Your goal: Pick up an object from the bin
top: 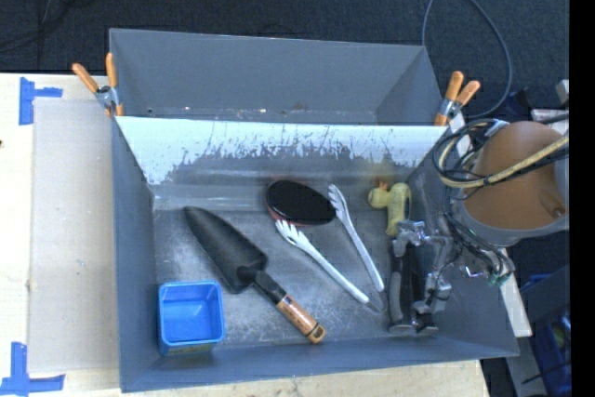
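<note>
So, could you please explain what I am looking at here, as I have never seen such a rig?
This is a robot arm whose job is to pick one thing out of a grey metal bin. The one camera looks down on the bin from above, slightly sideways; the arm reaches in from the right. Its two fingers hang low at the bin's right end, apart, with nothing between them. On the bin's floor lie a black trowel, a blue box, a black brush, white tongs and a yellow toy. The tongs and toy are nearest the fingers.
</note>
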Controlling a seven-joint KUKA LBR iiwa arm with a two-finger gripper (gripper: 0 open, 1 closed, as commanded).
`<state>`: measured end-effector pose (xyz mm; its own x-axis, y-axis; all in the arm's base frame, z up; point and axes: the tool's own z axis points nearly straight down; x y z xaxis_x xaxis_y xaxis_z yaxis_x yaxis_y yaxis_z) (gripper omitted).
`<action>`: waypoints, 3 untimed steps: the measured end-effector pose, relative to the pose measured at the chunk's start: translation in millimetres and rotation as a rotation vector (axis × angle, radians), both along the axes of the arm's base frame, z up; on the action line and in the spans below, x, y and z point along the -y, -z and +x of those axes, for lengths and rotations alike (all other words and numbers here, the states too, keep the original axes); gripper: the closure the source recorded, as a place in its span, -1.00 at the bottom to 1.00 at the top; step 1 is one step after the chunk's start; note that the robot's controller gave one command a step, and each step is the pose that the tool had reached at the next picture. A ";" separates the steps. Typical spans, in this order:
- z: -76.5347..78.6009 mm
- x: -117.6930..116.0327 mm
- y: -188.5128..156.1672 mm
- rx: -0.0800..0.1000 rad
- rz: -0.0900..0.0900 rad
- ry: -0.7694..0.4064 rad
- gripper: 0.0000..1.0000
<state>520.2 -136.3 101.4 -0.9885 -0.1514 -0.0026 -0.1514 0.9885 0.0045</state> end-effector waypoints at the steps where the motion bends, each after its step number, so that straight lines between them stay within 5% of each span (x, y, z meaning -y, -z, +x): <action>1: -16.6 -32.9 21.7 0.002 -0.004 0.173 -1.00; 2: -18.2 -10.9 26.7 0.003 0.000 -0.028 -1.00; 3: -4.2 -20.9 27.7 -0.007 0.015 0.192 1.00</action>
<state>516.0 -115.3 73.7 -0.9992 0.0403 0.0039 0.0403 0.9990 0.0197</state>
